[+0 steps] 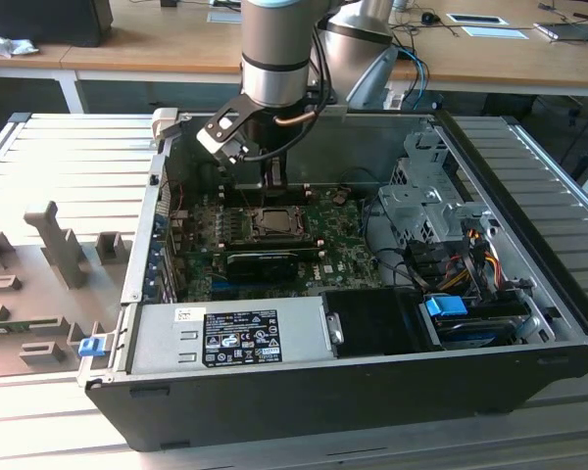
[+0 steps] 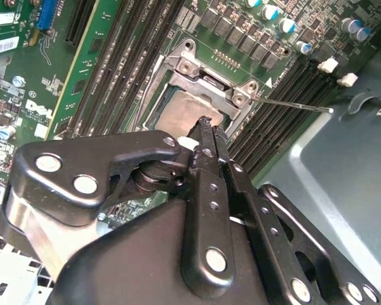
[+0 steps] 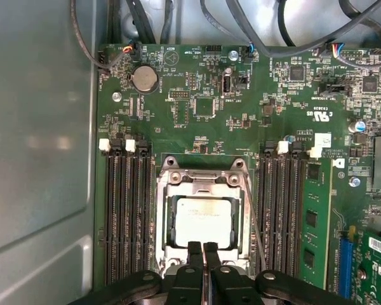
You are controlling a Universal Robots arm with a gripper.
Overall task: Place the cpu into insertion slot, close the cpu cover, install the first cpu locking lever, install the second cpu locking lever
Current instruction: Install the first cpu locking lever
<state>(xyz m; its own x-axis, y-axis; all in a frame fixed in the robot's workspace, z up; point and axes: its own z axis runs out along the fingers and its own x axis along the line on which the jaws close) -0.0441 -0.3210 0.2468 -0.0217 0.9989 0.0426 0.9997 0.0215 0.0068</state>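
Fingers: the gripper (image 3: 203,249) has its two fingers pressed together at the tips; nothing shows between them, so I judge them clenched on nothing
Cpu: the cpu (image 3: 203,222) lies flat in its socket on the motherboard (image 3: 197,101); its dull silver top shows through the cut-out
Cpu cover: the cpu cover (image 3: 202,183) lies down around the cpu, framing it on all sides
Fingers to cpu: the fingertips hang just beside the cpu's edge, over the cover's rim on the side away from the coin cell (image 3: 145,78); in the second wrist view they point at the same rim
Locking lever: a thin wire locking lever (image 3: 254,219) runs alongside the socket, its long axis nearly parallel to the memory slots (image 3: 280,210); it lies near the fingers, to one side; it seems to splay outward, unlatched
Case: in the exterior view the gripper reaches down into the open computer case (image 1: 304,392)
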